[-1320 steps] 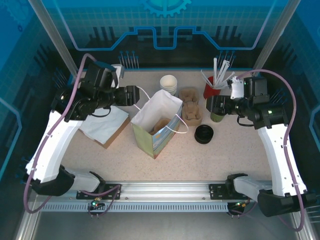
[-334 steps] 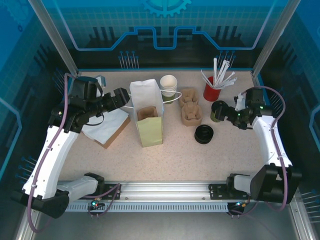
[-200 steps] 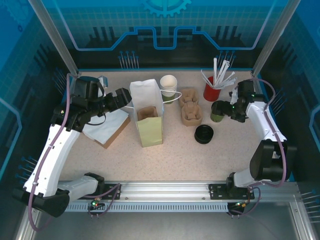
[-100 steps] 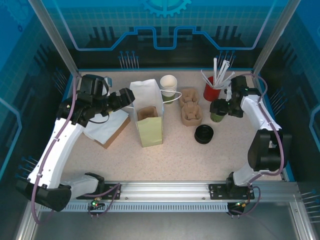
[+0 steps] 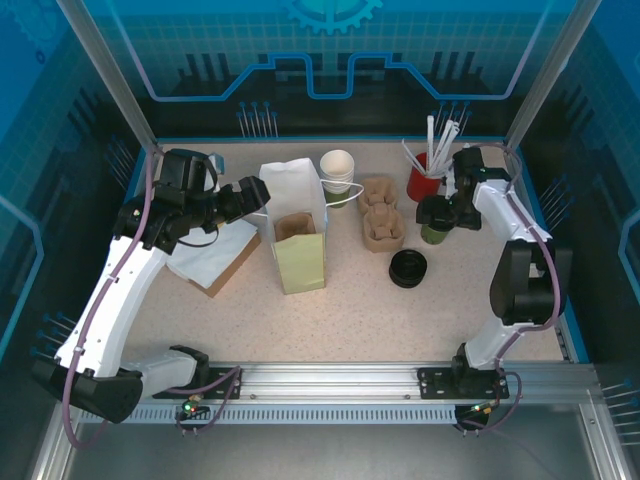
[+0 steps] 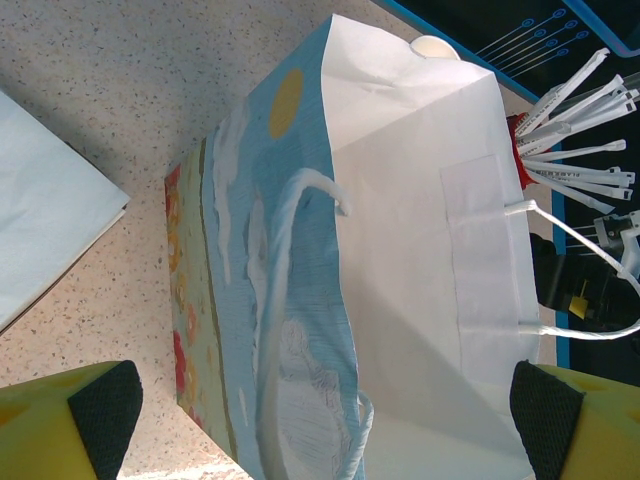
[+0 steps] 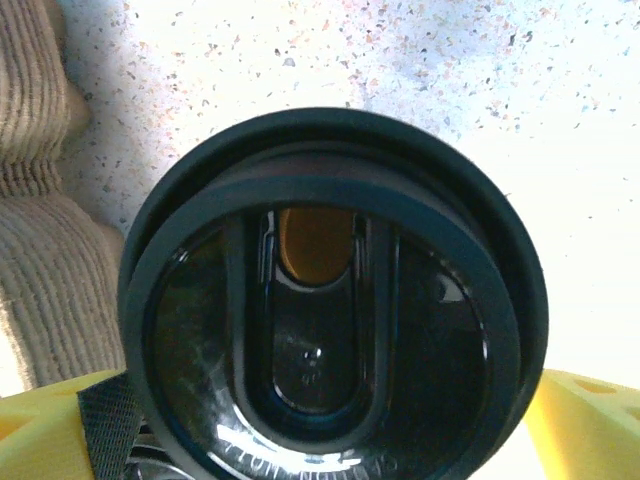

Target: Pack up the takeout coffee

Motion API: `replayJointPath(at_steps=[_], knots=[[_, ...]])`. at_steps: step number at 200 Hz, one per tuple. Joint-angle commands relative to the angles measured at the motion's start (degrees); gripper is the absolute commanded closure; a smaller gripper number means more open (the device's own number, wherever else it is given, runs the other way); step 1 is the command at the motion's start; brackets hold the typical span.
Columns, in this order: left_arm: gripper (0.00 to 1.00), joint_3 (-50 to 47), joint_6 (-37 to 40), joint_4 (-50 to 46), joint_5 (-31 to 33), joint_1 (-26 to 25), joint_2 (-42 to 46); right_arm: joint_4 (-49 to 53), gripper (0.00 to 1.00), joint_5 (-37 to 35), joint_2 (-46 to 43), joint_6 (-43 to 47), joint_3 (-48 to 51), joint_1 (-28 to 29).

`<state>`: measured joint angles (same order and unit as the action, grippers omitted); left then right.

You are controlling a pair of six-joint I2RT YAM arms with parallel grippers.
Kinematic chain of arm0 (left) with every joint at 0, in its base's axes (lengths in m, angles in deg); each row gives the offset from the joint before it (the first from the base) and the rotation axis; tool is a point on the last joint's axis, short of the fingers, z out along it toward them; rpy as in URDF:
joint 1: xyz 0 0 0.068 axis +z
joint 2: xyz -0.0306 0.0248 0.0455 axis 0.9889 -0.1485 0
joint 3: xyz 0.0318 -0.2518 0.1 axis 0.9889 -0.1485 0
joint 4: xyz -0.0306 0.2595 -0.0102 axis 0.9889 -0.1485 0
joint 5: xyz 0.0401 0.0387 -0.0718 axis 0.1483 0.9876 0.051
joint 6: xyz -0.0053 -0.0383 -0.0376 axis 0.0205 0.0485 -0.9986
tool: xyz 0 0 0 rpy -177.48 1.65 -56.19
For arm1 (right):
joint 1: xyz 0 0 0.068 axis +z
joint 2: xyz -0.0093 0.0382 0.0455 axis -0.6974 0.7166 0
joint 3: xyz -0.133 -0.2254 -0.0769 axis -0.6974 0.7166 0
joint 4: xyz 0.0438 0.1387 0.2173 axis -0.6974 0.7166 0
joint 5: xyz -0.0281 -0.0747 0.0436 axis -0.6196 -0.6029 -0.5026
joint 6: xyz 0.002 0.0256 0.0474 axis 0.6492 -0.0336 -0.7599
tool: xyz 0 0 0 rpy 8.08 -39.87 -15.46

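Speckled surface: carries all items noted below.

Paper bag: upright, left of centre, mouth open, white inside, pale green face toward the near edge. A brown item shows in its mouth. In the left wrist view the bag has a blue patterned side and white cord handles.

Flat white paper packet: lying left of the bag, apart from it.

Cardboard cup carrier: right of the bag, near it.

Left gripper: at the bag's upper left edge. Fingers released, spread wide to the left of the bag, grasping nothing.

Right gripper: over the coffee. Fingers released, one on each side of the lid. Contact with the cup cannot be told.

Stack of black lids: nearer than the carrier.

Stack of lidless cups: behind the bag's right corner.

Red holder of white straws: just behind the coffee.

Takeout coffee: standing upright on the surface right of the carrier, outside the bag, black lid on.
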<state>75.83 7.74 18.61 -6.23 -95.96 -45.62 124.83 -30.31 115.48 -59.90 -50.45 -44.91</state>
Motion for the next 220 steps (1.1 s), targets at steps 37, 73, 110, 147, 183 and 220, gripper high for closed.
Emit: replayJointPath(at_steps=[37, 73, 110, 147, 183, 220], knots=[[0.01, 0.4, 0.2, -1.2, -1.3, 0.3, 0.5, 0.8, 0.0, -1.5, 3.8, 2.0, -4.0, 0.6], [0.01, 0.5, 0.4, -1.3, -1.3, 0.4, 0.6, 0.8, 0.0, -1.4, 5.8, 2.6, -5.9, 0.6], [0.01, 0.6, 0.6, -1.5, -1.2, 0.4, 0.6, 1.1, 0.0, -1.4, 7.8, 3.4, -7.5, 0.6], [0.01, 0.9, 0.8, -1.8, -1.2, 0.4, 0.6, 0.9, 0.0, -1.6, 9.0, 4.0, -8.2, 0.6], [0.01, 1.2, 0.9, -2.0, -1.1, 0.4, 0.4, 1.2, 0.0, -1.6, 9.9, 4.6, -9.0, 0.6], [0.01, 1.3, 1.2, -2.4, -0.7, 0.4, 0.6, 1.5, 0.01, -1.1, 9.7, 4.6, -8.6, 0.7]])
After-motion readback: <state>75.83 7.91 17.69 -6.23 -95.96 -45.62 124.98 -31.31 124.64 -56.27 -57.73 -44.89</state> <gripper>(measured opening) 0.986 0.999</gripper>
